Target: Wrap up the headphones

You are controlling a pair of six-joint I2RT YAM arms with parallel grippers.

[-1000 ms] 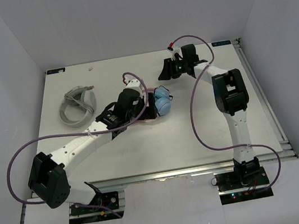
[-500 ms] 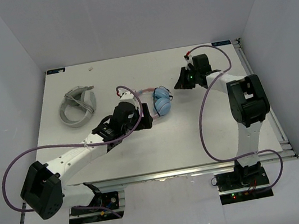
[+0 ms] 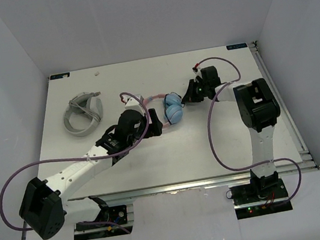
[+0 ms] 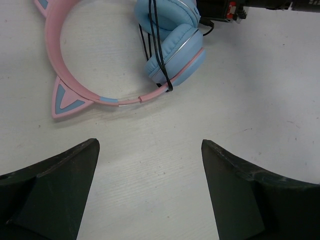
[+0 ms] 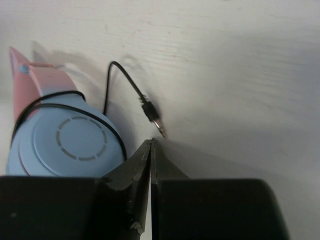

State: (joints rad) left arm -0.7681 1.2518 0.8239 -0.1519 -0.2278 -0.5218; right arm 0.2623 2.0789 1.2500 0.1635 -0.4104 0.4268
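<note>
Headphones (image 4: 172,45) on white table (image 3: 171,154), white walls (image 3: 131,15) around; left pincer (image 4: 150,145) apart, right pincer (image 5: 151,142) together.

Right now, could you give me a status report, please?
Left gripper open, empty. Right gripper shut, tips by loose plug. Headphones on table, cable round earcups. Grey band off aside.

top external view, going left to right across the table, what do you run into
grey-white looped band → left gripper → headphones → right gripper
</note>
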